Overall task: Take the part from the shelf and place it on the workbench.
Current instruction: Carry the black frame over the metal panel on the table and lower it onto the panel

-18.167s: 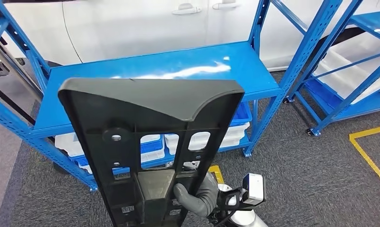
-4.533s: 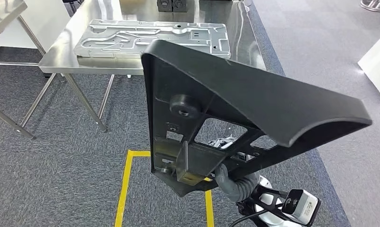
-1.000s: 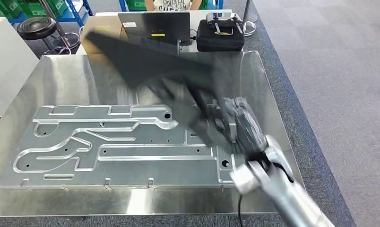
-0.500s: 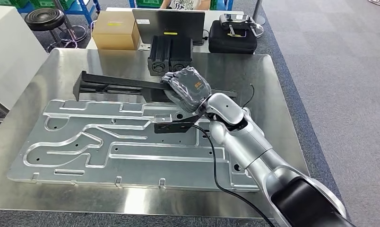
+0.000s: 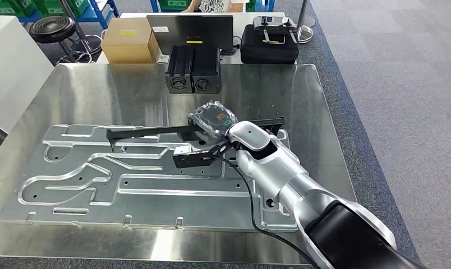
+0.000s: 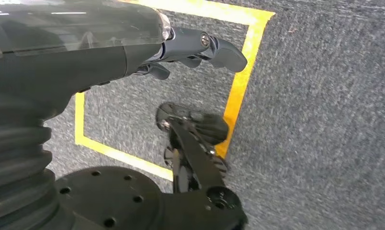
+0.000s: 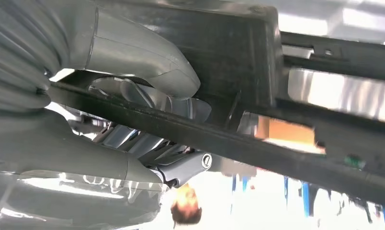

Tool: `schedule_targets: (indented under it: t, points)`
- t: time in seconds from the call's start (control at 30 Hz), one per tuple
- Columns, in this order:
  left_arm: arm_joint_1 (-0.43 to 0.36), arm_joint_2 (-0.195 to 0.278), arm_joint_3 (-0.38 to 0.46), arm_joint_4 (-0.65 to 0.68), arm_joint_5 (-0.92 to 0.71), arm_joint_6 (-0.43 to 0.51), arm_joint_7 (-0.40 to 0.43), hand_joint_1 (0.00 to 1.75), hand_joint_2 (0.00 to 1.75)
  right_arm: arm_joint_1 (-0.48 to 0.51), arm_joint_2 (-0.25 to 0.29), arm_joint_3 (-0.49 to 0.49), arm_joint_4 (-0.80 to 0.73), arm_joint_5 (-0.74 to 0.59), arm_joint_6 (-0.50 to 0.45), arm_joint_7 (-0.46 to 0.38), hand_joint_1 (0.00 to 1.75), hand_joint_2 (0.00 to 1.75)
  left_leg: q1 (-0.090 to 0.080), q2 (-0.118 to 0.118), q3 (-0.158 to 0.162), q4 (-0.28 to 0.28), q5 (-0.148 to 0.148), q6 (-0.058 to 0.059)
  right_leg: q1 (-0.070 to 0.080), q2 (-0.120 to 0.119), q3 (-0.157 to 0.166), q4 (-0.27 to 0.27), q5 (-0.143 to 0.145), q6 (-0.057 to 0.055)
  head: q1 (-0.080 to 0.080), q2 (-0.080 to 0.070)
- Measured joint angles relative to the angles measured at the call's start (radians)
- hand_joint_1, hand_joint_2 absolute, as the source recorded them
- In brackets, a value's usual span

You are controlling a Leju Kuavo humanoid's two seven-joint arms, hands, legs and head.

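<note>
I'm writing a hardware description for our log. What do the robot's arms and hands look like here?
The right arm is glossy silver, darkening to a black shell nearer the body, with a thin black cable along it. The right hand has a clear cover over a small green-and-orange marking. The left hand has a grey ribbed cover, clear shell and dark fingers.

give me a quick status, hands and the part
Right hand grips the black part, low over the grooved metal plate on the workbench. Left hand hangs over carpet, holding nothing. Speaker boxes sit behind, apart from the part.
</note>
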Motion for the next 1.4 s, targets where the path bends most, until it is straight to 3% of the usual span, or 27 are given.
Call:
schedule_targets:
  t: [0.07,0.13,0.27,0.33,0.4,0.47,0.5,0.53,0.6,0.67,0.77,0.9,0.93,1.0,1.03,1.07,1.1,1.17,1.3,1.33,1.4]
  points:
    - [0.001,0.000,-0.006,0.000,0.002,0.000,0.000,0.00,1.75,-0.001,0.016,0.013,0.033,0.007,0.014,0.005,1.75,1.75,0.003,0.001,0.056,-0.129,0.072,0.001,-0.001,0.003,0.002,0.008,-0.007,0.005,0.000,0.000]
    - [-0.001,0.001,-0.011,0.000,0.004,0.000,-0.001,0.00,1.75,-0.004,0.032,0.024,0.063,0.013,0.026,0.011,1.75,1.75,0.001,0.000,0.105,-0.233,0.108,0.010,0.002,0.005,0.000,0.017,-0.014,0.014,0.000,0.000]
    - [-0.001,-0.001,-0.013,0.000,0.007,-0.001,-0.004,0.00,1.75,-0.011,0.053,0.041,0.106,0.017,0.047,0.018,1.75,1.75,-0.001,0.000,0.117,-0.255,0.110,0.034,0.004,0.007,0.000,0.023,-0.021,0.033,0.000,0.000]
    - [-0.002,-0.002,-0.013,0.000,0.008,-0.001,-0.005,0.00,1.75,-0.019,0.061,0.048,0.122,0.020,0.054,0.020,1.75,1.75,0.002,0.003,0.121,-0.261,0.113,0.046,0.001,0.006,-0.025,0.081,-0.060,0.044,0.000,0.000]
    - [-0.002,-0.003,-0.014,0.000,0.009,-0.001,-0.006,0.00,1.75,-0.021,0.065,0.052,0.137,0.022,0.058,0.023,0.87,0.87,0.002,0.005,0.121,-0.262,0.114,0.053,-0.002,0.004,-0.085,0.213,-0.125,0.052,0.000,0.000]
    - [0.000,-0.002,-0.014,0.000,0.013,-0.001,-0.009,0.00,1.75,-0.020,0.068,0.056,0.151,0.025,0.061,0.026,0.00,0.00,0.002,0.006,0.122,-0.261,0.113,0.054,-0.004,0.003,-0.131,0.309,-0.153,0.056,0.000,0.000]
    - [0.001,-0.002,-0.014,0.000,0.014,-0.001,-0.011,0.00,1.75,-0.019,0.070,0.061,0.157,0.027,0.063,0.027,0.00,0.00,0.002,0.005,0.122,-0.261,0.113,0.053,-0.005,0.003,-0.128,0.302,-0.139,0.055,0.000,0.000]
    - [0.001,-0.003,-0.015,0.000,0.015,0.000,-0.013,0.00,1.75,-0.017,0.072,0.066,0.164,0.028,0.065,0.027,0.00,0.00,0.002,0.004,0.122,-0.260,0.113,0.053,-0.006,0.003,-0.105,0.255,-0.109,0.053,0.000,0.000]
    - [0.001,-0.005,-0.019,0.000,0.011,0.005,-0.016,0.00,1.75,-0.015,0.080,0.073,0.174,0.028,0.065,0.028,0.00,0.00,0.000,0.002,0.121,-0.257,0.111,0.048,-0.005,0.003,-0.033,0.110,-0.047,0.045,0.000,0.000]
    - [0.001,-0.006,-0.026,0.000,0.008,0.010,-0.016,0.00,1.75,-0.017,0.090,0.075,0.181,0.020,0.064,0.027,0.00,0.00,-0.003,0.001,0.120,-0.255,0.110,0.038,0.000,0.003,0.006,0.030,-0.025,0.036,0.000,0.000]
    - [0.002,-0.007,-0.032,0.000,0.011,0.015,-0.021,0.00,1.75,-0.016,0.096,0.076,0.188,0.004,0.063,0.023,0.00,0.00,-0.003,0.001,0.120,-0.259,0.113,0.025,0.007,0.004,0.005,0.025,-0.026,0.027,0.000,0.000]
    - [0.002,-0.008,-0.032,0.000,0.013,0.015,-0.022,0.00,1.75,-0.016,0.096,0.076,0.189,0.001,0.062,0.022,0.00,0.00,-0.002,0.001,0.121,-0.260,0.113,0.023,0.007,0.004,0.005,0.025,-0.026,0.025,0.000,0.000]
    - [0.002,-0.008,-0.032,0.000,0.014,0.015,-0.024,0.00,1.75,-0.017,0.098,0.076,0.191,-0.005,0.062,0.020,0.00,0.00,-0.001,0.002,0.114,-0.244,0.101,0.019,0.005,0.003,0.008,0.019,-0.022,0.019,0.000,0.000]
    - [0.005,-0.009,-0.033,0.000,0.018,0.014,-0.029,0.00,0.87,-0.017,0.104,0.076,0.198,-0.020,0.060,0.013,0.00,0.00,0.001,0.002,0.056,-0.114,0.043,0.007,0.001,0.001,0.013,0.009,-0.017,0.006,0.000,0.000]
    - [0.007,-0.009,-0.034,0.000,0.020,0.014,-0.031,0.00,0.44,-0.016,0.108,0.076,0.202,-0.032,0.059,0.008,0.00,0.00,0.003,0.003,0.041,-0.078,0.032,0.002,-0.001,0.000,0.016,0.005,-0.015,0.000,0.000,0.000]
    - [0.009,-0.009,-0.035,0.000,0.020,0.013,-0.032,0.00,0.00,-0.015,0.109,0.076,0.205,-0.042,0.058,0.003,0.00,0.00,0.004,0.003,0.044,-0.082,0.045,0.000,0.000,0.001,0.016,0.007,-0.017,0.002,0.000,0.000]
    - [0.010,-0.009,-0.035,0.000,0.020,0.012,-0.032,0.00,0.00,-0.014,0.109,0.075,0.207,-0.059,0.059,-0.005,0.00,0.00,0.004,0.003,0.078,-0.150,0.077,0.001,0.000,0.002,0.016,0.011,-0.020,0.006,0.000,0.000]
    - [0.009,-0.009,-0.036,0.000,0.020,0.008,-0.029,0.00,0.00,-0.014,0.110,0.066,0.207,-0.107,0.062,-0.034,0.00,0.00,0.001,0.002,0.122,-0.241,0.104,0.012,0.004,0.004,0.014,0.018,-0.024,0.015,0.000,0.000]
    - [0.011,-0.010,-0.041,0.000,0.020,0.001,-0.020,0.00,0.00,-0.012,0.106,0.023,0.195,-0.230,0.059,-0.114,0.00,0.00,0.000,0.001,0.125,-0.255,0.105,0.038,0.004,0.004,0.009,0.027,-0.033,0.037,0.000,0.000]
    - [0.011,-0.010,-0.043,0.000,0.020,0.000,-0.019,0.00,0.00,-0.012,0.104,0.009,0.188,-0.254,0.055,-0.130,0.00,0.00,0.002,0.002,0.126,-0.257,0.107,0.045,0.003,0.003,-0.001,0.051,-0.050,0.042,0.000,0.000]
    - [0.010,-0.010,-0.047,0.000,0.020,0.000,-0.018,0.00,0.00,-0.010,0.096,-0.017,0.175,-0.283,0.051,-0.149,0.00,0.00,0.002,0.003,0.126,-0.259,0.108,0.053,0.000,0.003,-0.052,0.162,-0.110,0.048,0.000,0.000]
